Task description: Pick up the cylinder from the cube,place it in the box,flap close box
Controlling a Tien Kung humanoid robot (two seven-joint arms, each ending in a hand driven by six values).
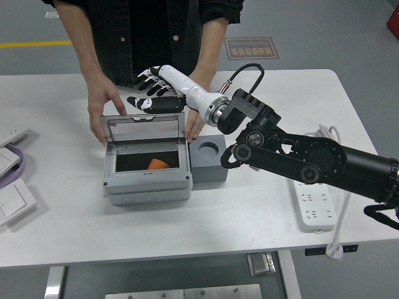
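The grey box stands open with its lid upright at the back. An orange cylinder lies inside on the dark floor. A dark grey cube with an empty round hole on top sits against the box's right side. My right hand hovers above and behind the lid's top edge, fingers spread and holding nothing. A person at the far side holds the box: one hand at the lid's left end, the other hand at its right end. My left hand is out of sight.
A white power strip with a coiled cable lies to the right, partly under my arm. White switch panels and a purple item sit at the left edge.
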